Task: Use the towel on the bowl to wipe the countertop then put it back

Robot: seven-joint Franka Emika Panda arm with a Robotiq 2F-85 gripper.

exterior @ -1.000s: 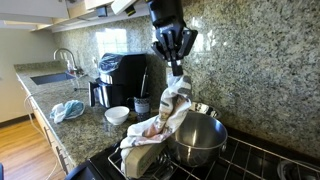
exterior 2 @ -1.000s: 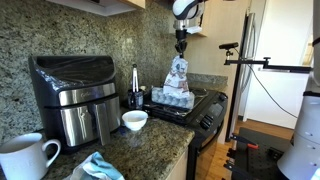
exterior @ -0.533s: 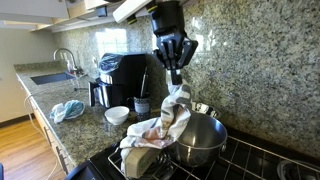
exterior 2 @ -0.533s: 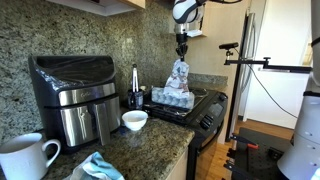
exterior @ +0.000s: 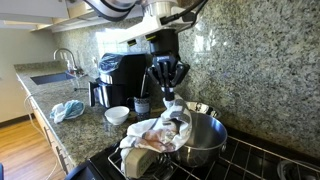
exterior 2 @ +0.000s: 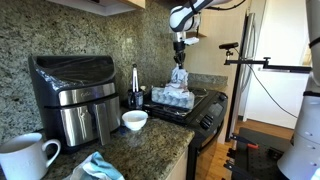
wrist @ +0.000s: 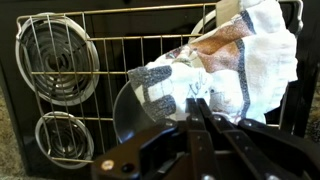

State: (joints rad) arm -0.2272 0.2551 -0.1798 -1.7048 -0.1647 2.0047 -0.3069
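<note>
A white towel with brown and grey stripes (exterior: 152, 134) hangs beside the steel bowl (exterior: 203, 142) on the stove. My gripper (exterior: 168, 95) hangs straight above it, shut on the towel's top fold, so a short peak of cloth stands up. In an exterior view the gripper (exterior 2: 180, 64) pinches the towel (exterior 2: 177, 90) over the stove. In the wrist view the closed fingers (wrist: 195, 101) pinch the towel (wrist: 245, 55), which hides part of the bowl's rim (wrist: 130, 108).
A black air fryer (exterior: 120, 72) (exterior 2: 65, 95), a small white bowl (exterior: 117, 115) (exterior 2: 135, 120) and a blue cloth (exterior: 68, 109) (exterior 2: 100, 167) sit on the granite counter. A white mug (exterior 2: 25, 157) stands near the camera. Coil burners (wrist: 55, 58) lie beside the bowl.
My gripper has moved down with the towel. The tall hanging column of cloth has become shorter.
</note>
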